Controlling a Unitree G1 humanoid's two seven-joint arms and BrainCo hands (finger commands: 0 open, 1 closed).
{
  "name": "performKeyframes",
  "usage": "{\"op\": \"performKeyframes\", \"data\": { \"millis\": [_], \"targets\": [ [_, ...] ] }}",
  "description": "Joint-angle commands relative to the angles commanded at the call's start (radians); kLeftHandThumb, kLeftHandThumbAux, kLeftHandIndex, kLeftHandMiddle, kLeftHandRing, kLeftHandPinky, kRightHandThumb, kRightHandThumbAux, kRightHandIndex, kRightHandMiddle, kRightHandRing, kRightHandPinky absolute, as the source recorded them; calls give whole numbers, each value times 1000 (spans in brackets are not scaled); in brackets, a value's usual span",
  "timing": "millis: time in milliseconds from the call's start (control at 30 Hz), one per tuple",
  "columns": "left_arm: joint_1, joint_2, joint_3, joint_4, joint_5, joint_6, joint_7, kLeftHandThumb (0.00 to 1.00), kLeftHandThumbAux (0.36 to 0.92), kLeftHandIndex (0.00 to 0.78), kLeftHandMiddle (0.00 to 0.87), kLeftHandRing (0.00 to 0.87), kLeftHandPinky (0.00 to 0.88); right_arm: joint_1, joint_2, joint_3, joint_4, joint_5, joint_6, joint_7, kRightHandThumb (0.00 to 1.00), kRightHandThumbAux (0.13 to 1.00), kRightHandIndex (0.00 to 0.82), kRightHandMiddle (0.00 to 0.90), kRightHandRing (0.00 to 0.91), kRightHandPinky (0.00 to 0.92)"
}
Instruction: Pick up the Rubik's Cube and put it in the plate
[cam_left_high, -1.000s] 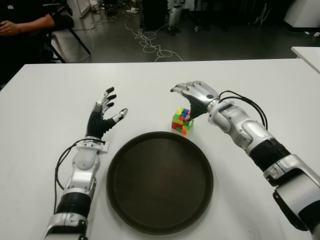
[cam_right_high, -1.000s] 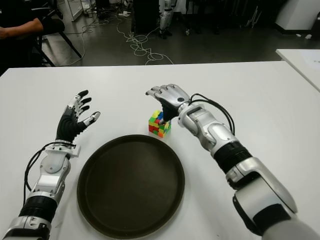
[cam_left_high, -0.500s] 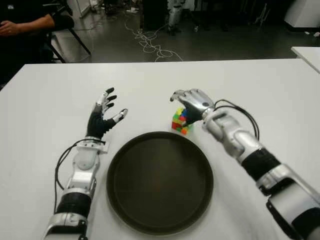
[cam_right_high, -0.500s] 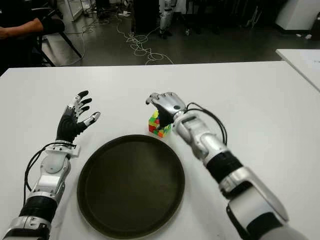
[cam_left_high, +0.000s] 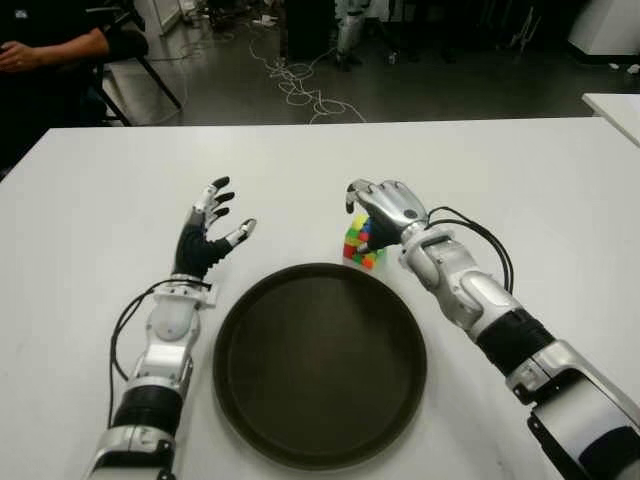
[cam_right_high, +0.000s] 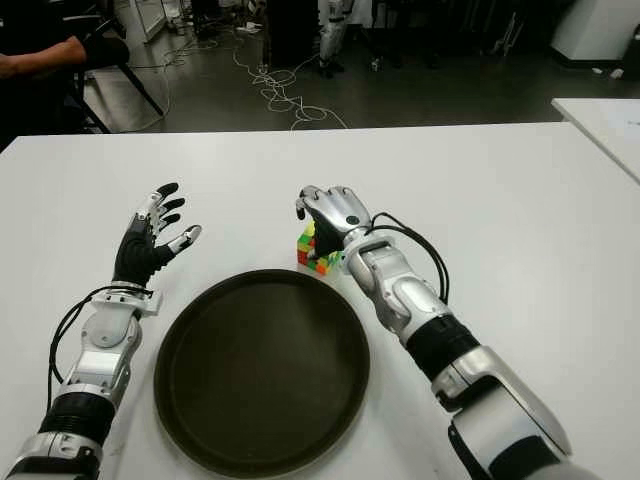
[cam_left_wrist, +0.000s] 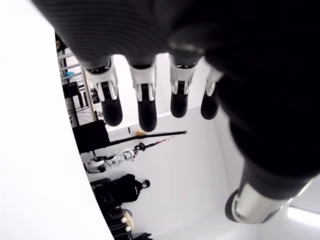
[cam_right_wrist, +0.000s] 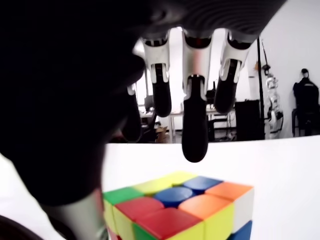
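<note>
The Rubik's Cube (cam_left_high: 358, 247) stands on the white table (cam_left_high: 520, 190) just beyond the far rim of the dark round plate (cam_left_high: 320, 370). My right hand (cam_left_high: 384, 204) arches over the cube from its right side, and the palm hides part of it. In the right wrist view the fingers (cam_right_wrist: 194, 125) hang curved a little above the cube's (cam_right_wrist: 185, 210) top face without touching it, and the thumb sits beside its left edge. My left hand (cam_left_high: 207, 232) shows left of the plate, raised, with its fingers (cam_left_wrist: 146, 100) spread and holding nothing.
A person's arm (cam_left_high: 50, 45) and a chair show past the table's far left corner. Cables (cam_left_high: 300, 85) lie on the floor beyond the far edge. A second white table (cam_left_high: 615, 105) stands at the right.
My right hand has dropped and shifted slightly left over the cube, fingers curling further down, and its forearm has swung nearer the plate. Cube and left hand have not moved.
</note>
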Motion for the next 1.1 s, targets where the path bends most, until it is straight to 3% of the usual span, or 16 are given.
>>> {"op": "performKeyframes", "data": {
  "millis": [200,500,1100],
  "targets": [
    [1,0,0,-1,-3,-4,-4,132,723,87,101,107,126,9,1,3,-36,-14,38,31,0,818,267,334,359,372],
    [-2,-2,0,3,1,2,3,140,703,89,104,111,129,21,-2,7,-72,-24,66,47,0,811,219,286,311,326],
    [-14,5,-4,34,9,-21,6,135,698,90,107,118,142,28,-11,15,-95,-36,72,53,0,838,204,290,316,321]
  ]
}}
